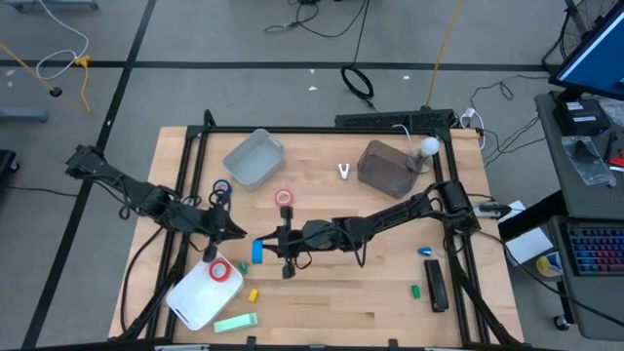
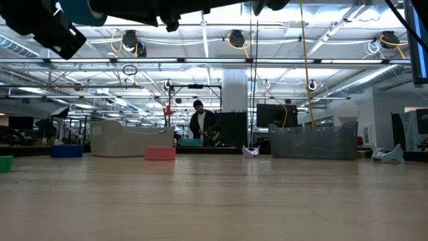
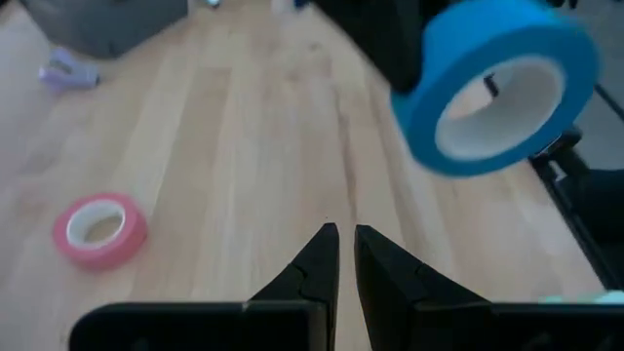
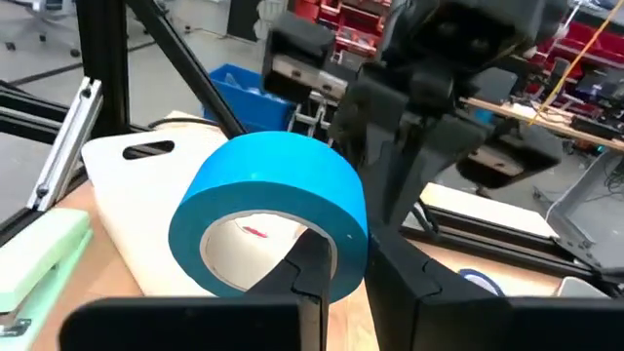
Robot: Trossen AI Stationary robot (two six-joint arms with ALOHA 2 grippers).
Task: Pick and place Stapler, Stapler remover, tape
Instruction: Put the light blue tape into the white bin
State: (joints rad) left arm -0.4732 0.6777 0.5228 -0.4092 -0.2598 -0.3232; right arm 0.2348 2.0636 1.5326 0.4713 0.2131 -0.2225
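Observation:
My right gripper (image 4: pixel 341 278) reaches in from the table's right and is shut on a blue roll of tape (image 4: pixel 273 210), held above the table beside the white board (image 1: pixel 195 300). My left gripper (image 3: pixel 346 244) is shut with nothing in it, just left of that roll (image 3: pixel 497 83). A red roll (image 1: pixel 219 270) lies flat on the board, a pink roll (image 1: pixel 284 199) and a blue roll (image 1: pixel 222 187) lie flat on the table. A green stapler (image 1: pixel 236 322) lies by the near edge. The staple remover (image 1: pixel 343 172) sits at the far middle. My right gripper pinches the roll's wall (image 4: pixel 336 249), one finger (image 4: pixel 310 268) inside the pale core and one (image 4: pixel 395 278) outside. The fingers come about level from the table's right. The roll is lifted clear of the table and stands on edge.
Two grey bins (image 1: pixel 253 158) (image 1: pixel 385 168) stand at the far side. A black stapler (image 1: pixel 436 285) and small green (image 1: pixel 414 290), blue (image 1: pixel 426 251) and yellow (image 1: pixel 253 293) pieces lie near the front. A black frame (image 1: pixel 322 130) rims the table.

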